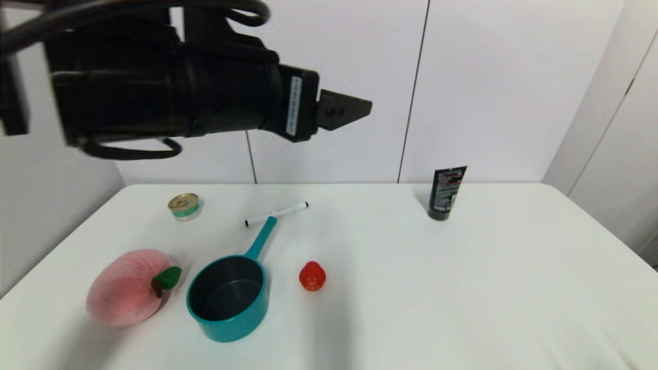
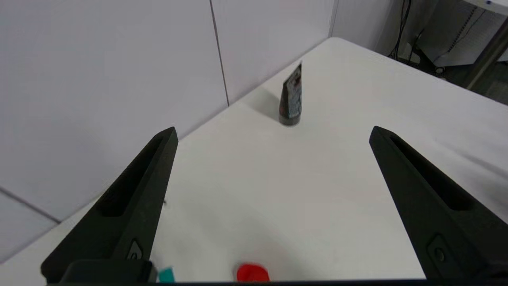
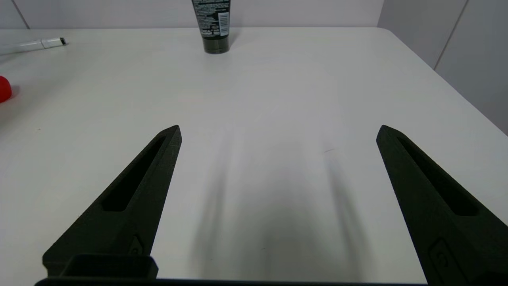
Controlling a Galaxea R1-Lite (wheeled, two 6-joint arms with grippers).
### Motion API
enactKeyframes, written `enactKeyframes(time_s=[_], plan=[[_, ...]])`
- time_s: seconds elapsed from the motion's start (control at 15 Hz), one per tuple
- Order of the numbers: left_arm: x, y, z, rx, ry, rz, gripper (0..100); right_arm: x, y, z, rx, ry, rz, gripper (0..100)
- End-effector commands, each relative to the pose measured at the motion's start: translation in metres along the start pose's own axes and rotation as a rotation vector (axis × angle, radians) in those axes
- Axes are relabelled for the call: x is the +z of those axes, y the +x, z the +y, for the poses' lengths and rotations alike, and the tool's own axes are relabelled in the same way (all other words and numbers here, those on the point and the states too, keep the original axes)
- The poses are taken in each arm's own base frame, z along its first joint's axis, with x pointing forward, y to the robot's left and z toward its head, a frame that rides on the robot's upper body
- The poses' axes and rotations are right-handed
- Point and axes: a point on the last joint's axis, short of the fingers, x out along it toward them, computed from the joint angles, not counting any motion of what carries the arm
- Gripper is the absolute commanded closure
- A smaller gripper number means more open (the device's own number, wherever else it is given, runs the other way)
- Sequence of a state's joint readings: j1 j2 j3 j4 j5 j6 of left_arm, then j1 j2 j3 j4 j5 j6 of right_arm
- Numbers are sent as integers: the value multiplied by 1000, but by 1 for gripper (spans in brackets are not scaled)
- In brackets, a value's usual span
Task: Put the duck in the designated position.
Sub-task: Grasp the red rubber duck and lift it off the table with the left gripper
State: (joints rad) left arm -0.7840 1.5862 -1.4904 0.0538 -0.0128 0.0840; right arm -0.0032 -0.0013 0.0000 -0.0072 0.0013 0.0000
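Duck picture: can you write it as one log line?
duck: on table beside pot, untouched | left end effector: raised, open | right end effector: open, empty

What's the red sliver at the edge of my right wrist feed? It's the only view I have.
Observer: That's the duck, upright on the white table, with nothing gripping it.
Operator: Anything near it?
Observer: A teal pot stands apart from it on the robot's left, with a pink plush peach beyond the pot.
Operator: And the left arm?
Observer: The left gripper is open and raised high over the table. The duck barely shows in its wrist view. Your right gripper doesn't show in the head view.
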Motion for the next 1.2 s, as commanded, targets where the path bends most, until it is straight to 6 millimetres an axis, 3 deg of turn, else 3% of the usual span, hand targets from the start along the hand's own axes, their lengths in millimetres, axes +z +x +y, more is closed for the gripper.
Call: enactKeyframes(time_s=[0.07,0.2,0.47,0.67,1.0,1.2], plan=[[-17,80,0,107,-44,81,0,0,0,0,0,0,1,0],[-27,86,-5,169,-107,154,0,0,0,0,0,0,1,0],[-32,79,-15,362,-228,346,0,0,0,0,0,0,1,0],[-34,70,-16,402,-320,480,0,0,0,0,0,0,1,0],[-56,63,-25,467,-408,693,0,0,0,0,0,0,1,0],[-66,64,-35,398,-434,804,0,0,0,0,0,0,1,0]])
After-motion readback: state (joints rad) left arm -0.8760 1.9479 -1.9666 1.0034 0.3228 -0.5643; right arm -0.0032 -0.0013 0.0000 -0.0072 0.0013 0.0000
